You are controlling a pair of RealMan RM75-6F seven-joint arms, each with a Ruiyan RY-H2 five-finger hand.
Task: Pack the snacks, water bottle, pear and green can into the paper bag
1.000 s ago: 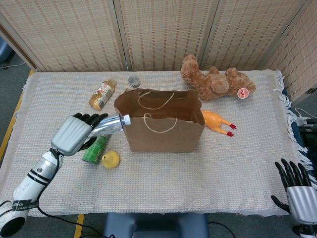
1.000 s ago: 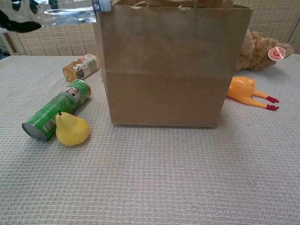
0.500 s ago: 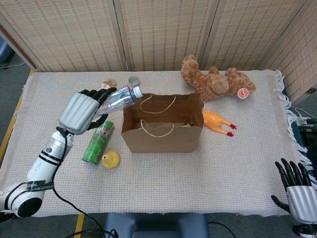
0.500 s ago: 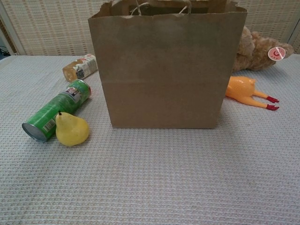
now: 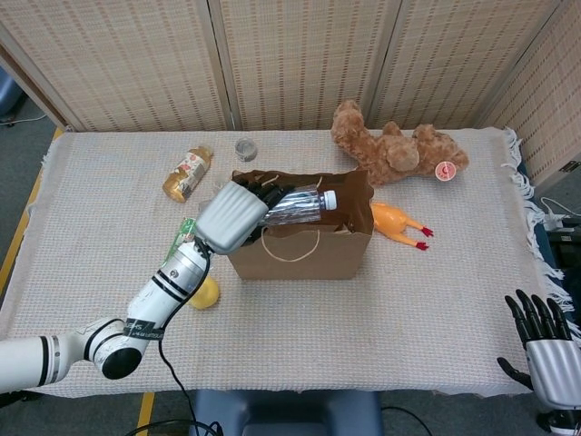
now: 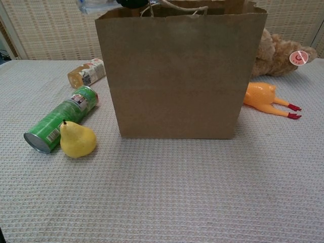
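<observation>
Left robot hand (image 5: 238, 214) grips water bottle (image 5: 300, 205) over open mouth of paper bag (image 5: 300, 250); bottle long axis near-horizontal, cap toward bag's right wall. Judgement: next move needs cap tipped down. Right robot hand (image 5: 543, 350) idle at worktop (image 5: 454, 291) edge, fingers apart, holding nothing

Brown paper bag (image 5: 300, 250) upright mid-table, mouth open, string handles. Clear water bottle (image 5: 300, 205), white cap, is held tilted over the bag's mouth, cap toward the right. Green can (image 6: 59, 119) on its side left of bag; yellow pear (image 6: 77, 140) touching its near end. Snack jar (image 5: 187, 173) lying far left.
</observation>
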